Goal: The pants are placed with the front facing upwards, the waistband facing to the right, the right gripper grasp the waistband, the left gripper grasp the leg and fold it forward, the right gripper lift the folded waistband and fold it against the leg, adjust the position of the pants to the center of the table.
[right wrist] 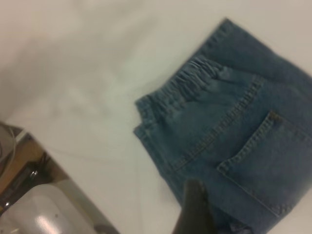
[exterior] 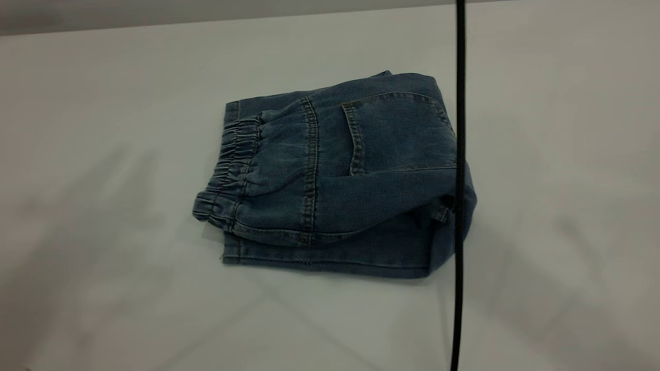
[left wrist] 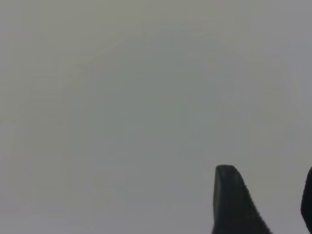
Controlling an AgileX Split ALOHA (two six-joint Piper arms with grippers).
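Observation:
The pants (exterior: 340, 175) lie folded into a compact blue denim bundle near the middle of the table (exterior: 103, 268), back pocket up. The ruched waistband (exterior: 229, 165) is on the bundle's left side, resting over the leg hems. In the exterior view neither gripper shows. My left gripper (left wrist: 268, 187) hangs open over bare table (left wrist: 122, 97), holding nothing. In the right wrist view the pants (right wrist: 243, 136) and waistband (right wrist: 180, 87) lie below; one dark finger (right wrist: 195, 209) of my right gripper hovers above the bundle's edge, its partner out of frame, nothing gripped.
A black cable (exterior: 459, 154) hangs vertically in front of the pants' right end. The right wrist view shows the table's edge with grey equipment (right wrist: 39, 209) beyond it. White tabletop stretches all round the pants.

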